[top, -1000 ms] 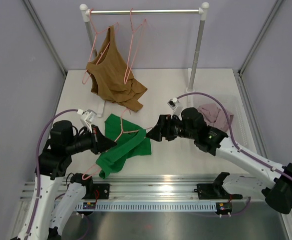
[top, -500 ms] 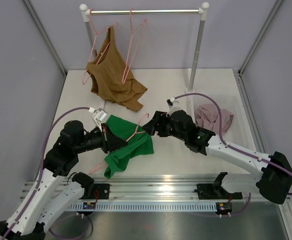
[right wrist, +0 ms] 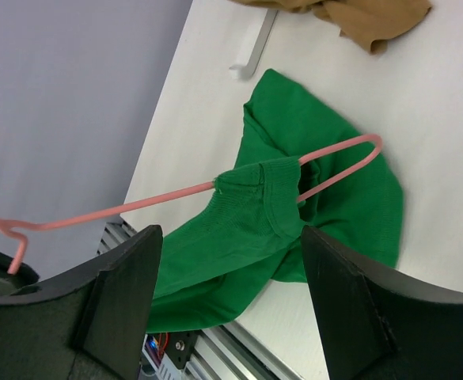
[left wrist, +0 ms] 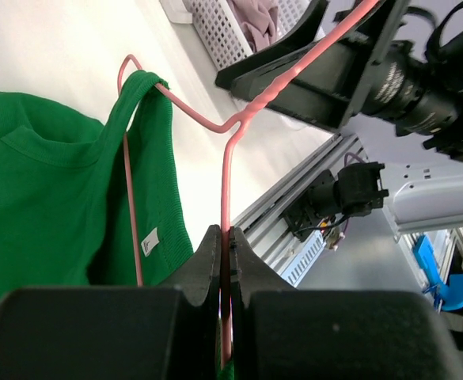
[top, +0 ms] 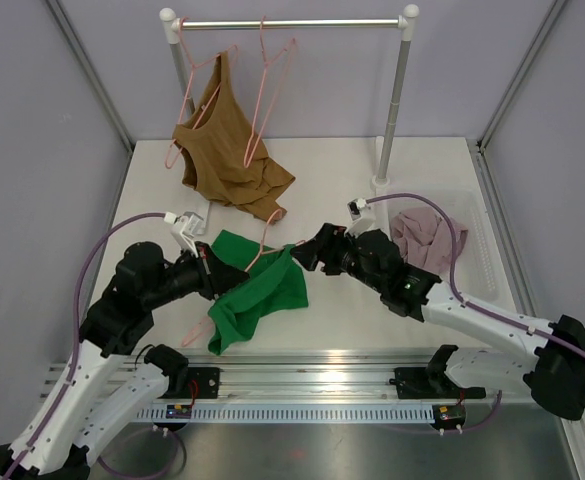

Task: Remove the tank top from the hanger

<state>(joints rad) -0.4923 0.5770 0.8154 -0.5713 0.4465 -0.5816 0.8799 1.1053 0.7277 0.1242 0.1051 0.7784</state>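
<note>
Nearest the arms' bases, the left gripper (left wrist: 225,237) has its fingers pressed together on the thin pink wire hanger (left wrist: 227,166), pinching a straight run of the wire and holding it up off the white table (top: 372,180). The bright green knit tank top (top: 257,300) hangs from that hanger and trails down to a heap on the table at about 5 o'clock from the left gripper. In the right wrist view one strap is looped around the hanger's arm near its rounded end, so the garment is not yet free. At 3 o'clock from the cloth, the right gripper (right wrist: 227,237) faces it with fingers spread wide and nothing between them. The step in hand looks like stripping the strap. The next move probably calls for the right gripper to close on the strap or the fabric beside it and draw it off the rounded end toward 3 o'clock, while the left keeps the wire steady. Hard to make out are whether the second strap is on the wire at all, where the hanger's hook ends behind the right gripper's body, and whether a right finger touches the wire. Farther back, at 2 o'clock, a white slotted basket (top: 477,250) holds a mauve cloth (top: 427,232). At 12 o'clock a brown tank top (top: 227,150) droops from another pink hanger on the white-posted metal rail (top: 292,22).
</note>
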